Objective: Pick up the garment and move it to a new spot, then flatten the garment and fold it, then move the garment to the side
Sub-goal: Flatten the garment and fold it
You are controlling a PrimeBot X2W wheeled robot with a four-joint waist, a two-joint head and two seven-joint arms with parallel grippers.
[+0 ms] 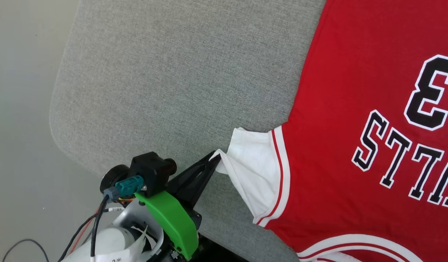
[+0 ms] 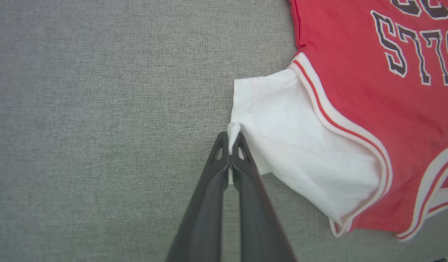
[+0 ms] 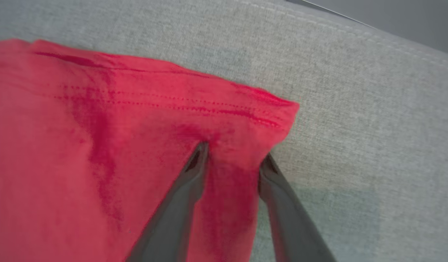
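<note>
Garment (image 1: 355,91) flat, long axis near-to-far, neckline (image 1: 340,241) nearest, lettering (image 1: 395,160) inverted

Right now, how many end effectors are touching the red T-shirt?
2. Left end effector pinches the white sleeve of the red short-sleeved T-shirt; right end effector, jaws apart, sits on its red hem corner.

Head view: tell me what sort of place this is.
Likely indoors at a sofa or padded bench, not certain: a grey cloth cushion with a stitched edge, a pale floor beside it, a red shirt spread on top.

Left gripper (image 2: 230,140) tight on garment (image 2: 355,91) sleeve
</note>
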